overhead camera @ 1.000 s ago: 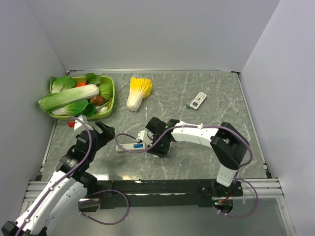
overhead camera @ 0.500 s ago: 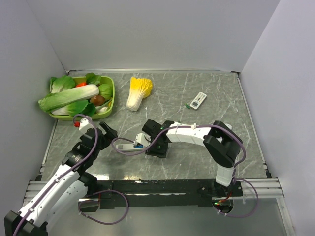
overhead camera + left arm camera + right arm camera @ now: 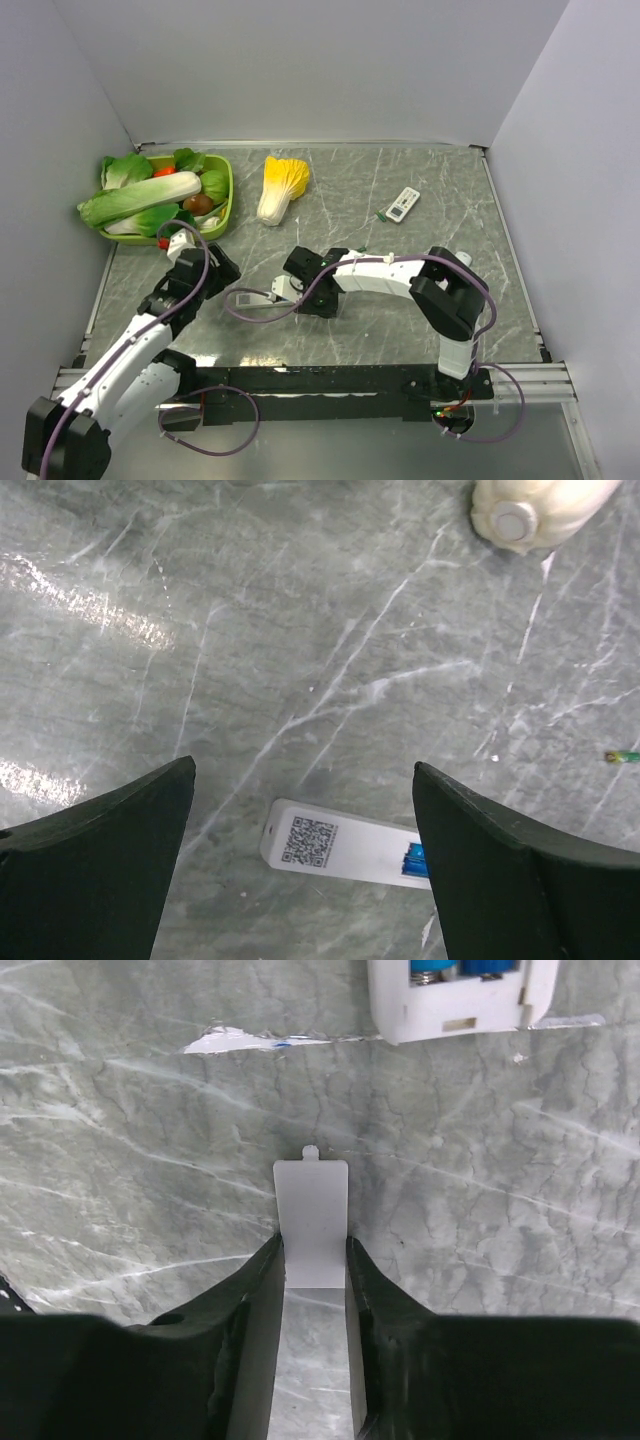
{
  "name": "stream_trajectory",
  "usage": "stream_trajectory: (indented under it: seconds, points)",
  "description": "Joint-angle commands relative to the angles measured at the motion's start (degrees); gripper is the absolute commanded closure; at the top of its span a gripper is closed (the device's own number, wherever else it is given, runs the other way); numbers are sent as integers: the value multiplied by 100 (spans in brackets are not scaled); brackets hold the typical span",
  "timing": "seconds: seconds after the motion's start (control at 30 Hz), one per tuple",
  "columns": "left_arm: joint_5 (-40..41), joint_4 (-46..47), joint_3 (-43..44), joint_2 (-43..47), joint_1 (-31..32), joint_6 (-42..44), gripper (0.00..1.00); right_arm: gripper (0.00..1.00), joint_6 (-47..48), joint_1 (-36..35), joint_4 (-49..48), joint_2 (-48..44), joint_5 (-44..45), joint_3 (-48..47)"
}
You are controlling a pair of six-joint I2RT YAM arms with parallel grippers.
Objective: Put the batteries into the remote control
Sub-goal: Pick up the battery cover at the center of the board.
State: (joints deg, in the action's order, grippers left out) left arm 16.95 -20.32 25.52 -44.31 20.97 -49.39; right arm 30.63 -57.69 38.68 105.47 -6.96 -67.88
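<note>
Both arms wear smooth white shells linked by chunky black joint housings, on black bases. Thin purple cables (image 3: 207,270) run in loose loops along the left arm (image 3: 128,352) and the right arm (image 3: 385,272). The left gripper (image 3: 303,768) has broad, matte, dark wedge fingers (image 3: 95,870). The right gripper (image 3: 312,1242) has black fingers (image 3: 240,1360) with rounded, pale-glinting inner edges.

Glossy veined stone-look table (image 3: 250,630), smooth white plastic remote (image 3: 340,842)
</note>
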Motion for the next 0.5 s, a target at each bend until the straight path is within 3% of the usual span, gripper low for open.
stream_trajectory:
  seconds: [0.0, 0.27, 0.47]
  points:
    - [-551, 597, 340, -436, -269, 464, 7, 75, 66, -111, 61, 149, -104, 20]
    - [-1659, 1179, 1208, -1702, -383, 1701, 12, 79, 4, -119, -9, -360, 10, 301]
    - [-3179, 1329, 1964, -2992, -366, 2538, 16, 80, -13, -111, -79, -1080, -51, 486]
